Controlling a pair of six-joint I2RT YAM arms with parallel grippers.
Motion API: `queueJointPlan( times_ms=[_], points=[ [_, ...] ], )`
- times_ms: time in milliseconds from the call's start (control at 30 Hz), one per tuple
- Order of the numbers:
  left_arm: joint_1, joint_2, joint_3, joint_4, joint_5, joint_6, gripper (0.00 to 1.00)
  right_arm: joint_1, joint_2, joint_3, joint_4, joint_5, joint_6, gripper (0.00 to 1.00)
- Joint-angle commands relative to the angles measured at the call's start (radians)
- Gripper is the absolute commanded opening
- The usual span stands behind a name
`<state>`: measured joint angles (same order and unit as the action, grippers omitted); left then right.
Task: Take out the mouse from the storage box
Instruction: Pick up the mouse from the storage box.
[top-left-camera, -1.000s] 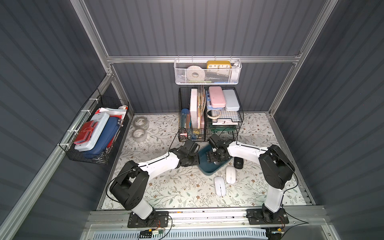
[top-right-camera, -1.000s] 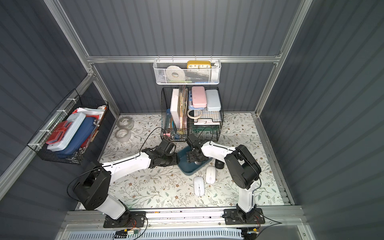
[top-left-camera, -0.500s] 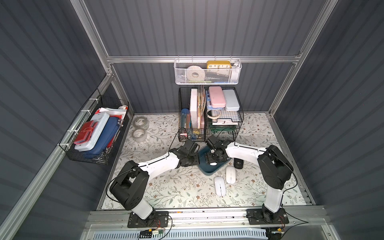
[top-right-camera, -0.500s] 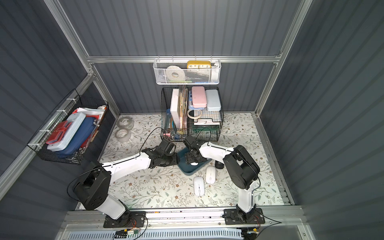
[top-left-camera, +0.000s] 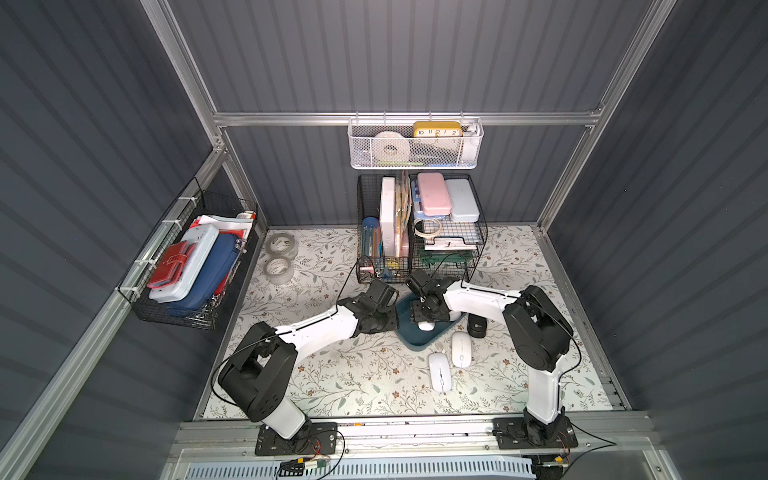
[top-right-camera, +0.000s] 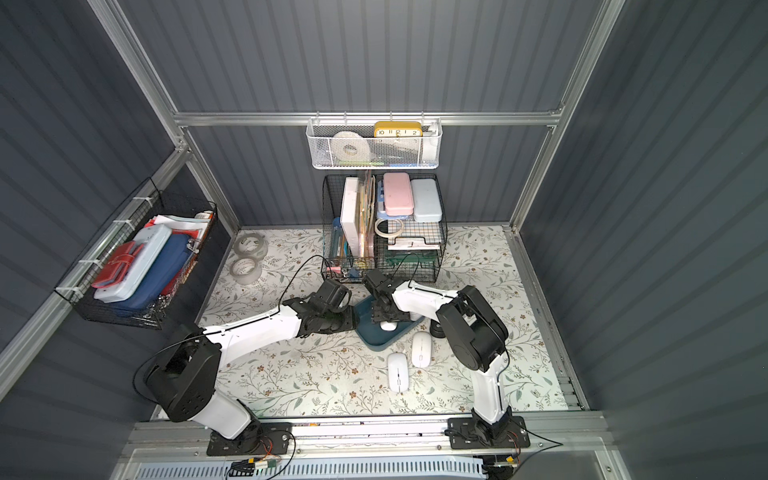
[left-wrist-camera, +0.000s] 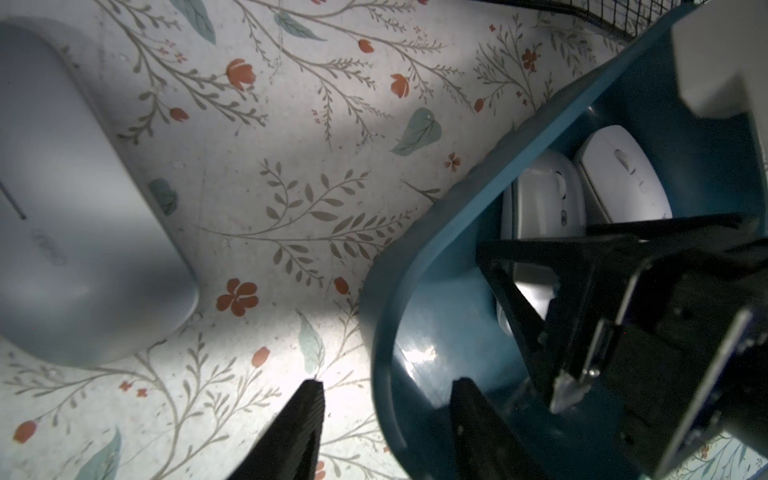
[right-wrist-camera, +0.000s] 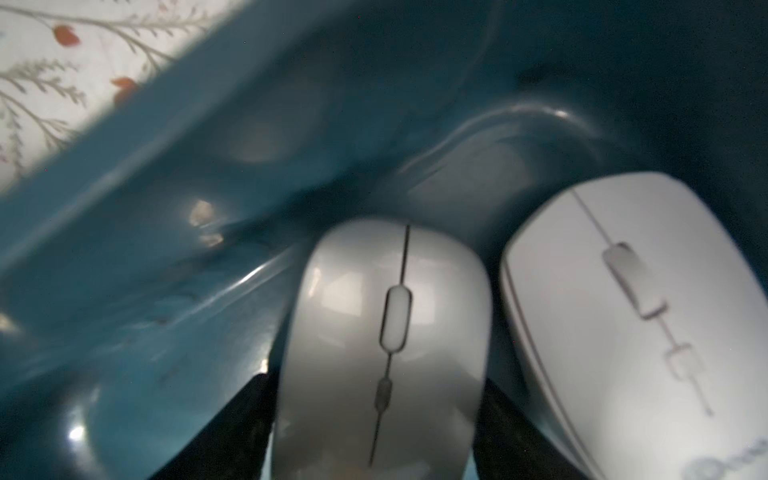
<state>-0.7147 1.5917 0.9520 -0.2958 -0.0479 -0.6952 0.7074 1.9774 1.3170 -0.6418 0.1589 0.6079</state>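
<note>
The yellow clock (top-left-camera: 437, 129) in the white hanging basket (top-left-camera: 415, 160) shows the numerals 10, 11, 12, 1 and 2. A pale print at the tail end of the white mouse (right-wrist-camera: 623, 311) is too blurred to read. The right hand (right-wrist-camera: 374, 378) reaches down into the storage box (top-left-camera: 415, 337). Its two black fingers (right-wrist-camera: 245, 419) stand apart, one along each side of the grey mouse (right-wrist-camera: 386, 332) and close against it. Whether they already press on it cannot be told. The left hand (left-wrist-camera: 386, 382) straddles the box wall at one end with its fingers apart. One finger is inside the tub and the other outside, where a strip of the floral surface (left-wrist-camera: 291, 166) shows between finger and wall. The grey mouse is smooth and rounded, with a pale scroll wheel and a thin seam down its back. It lies on the floor of the box beside the white mouse, both noses toward a rounded corner. The box is a shallow, glossy dark teal tub (left-wrist-camera: 415, 232), sitting on the surface in front of the black wire organisers (top-left-camera: 419, 232). In both top views two more white mice (top-left-camera: 439, 372) (top-right-camera: 398, 372) lie on the surface just beside it.
</note>
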Motion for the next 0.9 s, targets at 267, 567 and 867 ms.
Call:
queueJointPlan(
  times_ms=[267,567,867],
  points=[
    [-0.005,-0.003,-0.012,0.007,0.016,-0.004,0.54,0.039,-0.005,0.021,0.001,0.003,0.006,0.59],
    [-0.005,-0.015,-0.012,0.004,0.015,-0.004,0.53,0.054,-0.068,0.014,-0.021,0.021,0.0,0.59],
    [-0.005,-0.208,-0.026,-0.101,-0.162,0.029,0.56,0.117,-0.195,0.012,-0.068,0.042,0.009,0.59]
  ],
)
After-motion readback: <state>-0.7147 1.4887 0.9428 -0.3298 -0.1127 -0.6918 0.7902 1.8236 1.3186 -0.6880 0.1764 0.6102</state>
